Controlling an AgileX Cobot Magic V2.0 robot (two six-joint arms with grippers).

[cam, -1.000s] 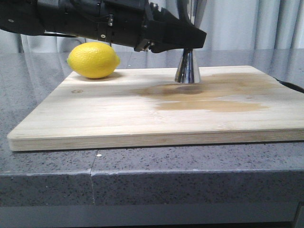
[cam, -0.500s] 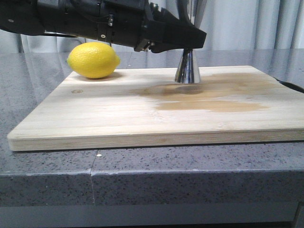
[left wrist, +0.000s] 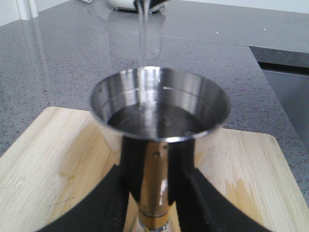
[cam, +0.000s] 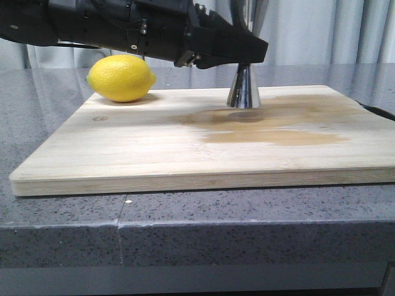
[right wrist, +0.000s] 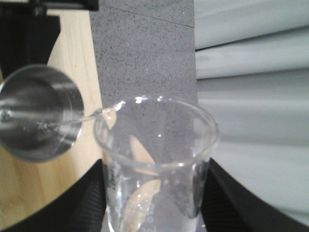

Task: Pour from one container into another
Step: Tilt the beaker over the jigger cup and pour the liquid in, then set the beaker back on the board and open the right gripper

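The steel jigger (cam: 244, 90) stands on the wooden board (cam: 123, 151), and my left gripper (cam: 244, 54) is shut round its waist. In the left wrist view the black fingers (left wrist: 131, 159) clasp the gold-banded stem of the jigger (left wrist: 159, 104), whose upper cup holds clear liquid. A thin stream (left wrist: 141, 43) falls into it from above. My right gripper (right wrist: 155, 193) is shut on the clear glass beaker (right wrist: 155, 145), which is tilted with its lip toward the jigger (right wrist: 38, 118). A fine stream (right wrist: 82, 117) runs from the lip into that cup. The beaker is out of the front view.
A yellow lemon (cam: 121, 78) lies at the board's far left corner. A darker wet patch (cam: 271, 128) spreads over the board in front of the jigger. The board rests on a speckled grey counter (cam: 185, 213), with a curtain behind.
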